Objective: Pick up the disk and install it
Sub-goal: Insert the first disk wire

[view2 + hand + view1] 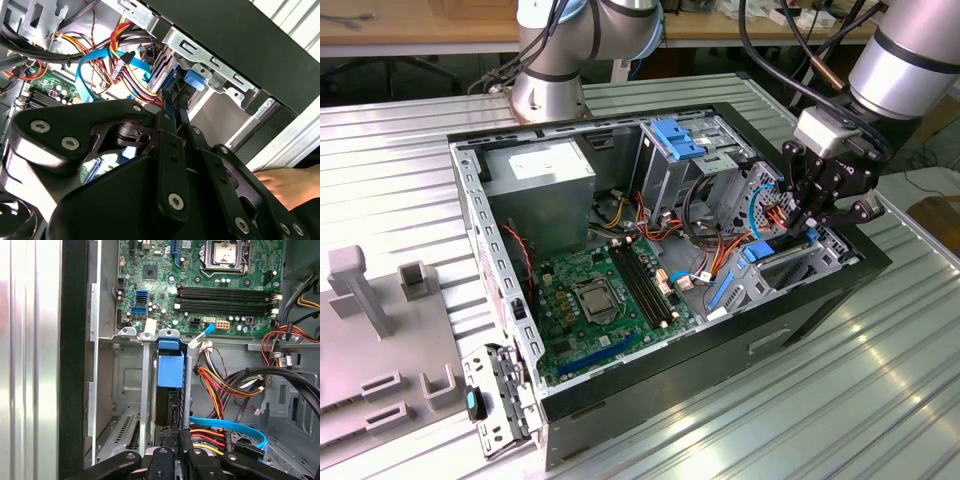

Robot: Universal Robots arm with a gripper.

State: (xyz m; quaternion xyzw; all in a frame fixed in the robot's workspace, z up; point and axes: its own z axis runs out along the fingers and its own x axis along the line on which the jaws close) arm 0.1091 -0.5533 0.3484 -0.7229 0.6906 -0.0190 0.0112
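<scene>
Your open computer case (800, 300) lies on its side on the ribbed metal table (880, 400), one case, with a single green motherboard (225, 285) on its floor and one grey power supply box (540, 185) at the far end from the gripper. Your gripper (807, 222) reaches down into the drive cage (790, 262) at the corner of the case on the exterior view's right. Its fingers (169, 131) are drawn close together, pinching the end of the disk (170, 390). The disk stands on edge in one slot of the cage, directly below the gripper: a dark slab edged in bright blue, with a blue end tab (168, 343) at its far end. One bundle of red, orange and yellow wires (220, 385) runs just beside it.
</scene>
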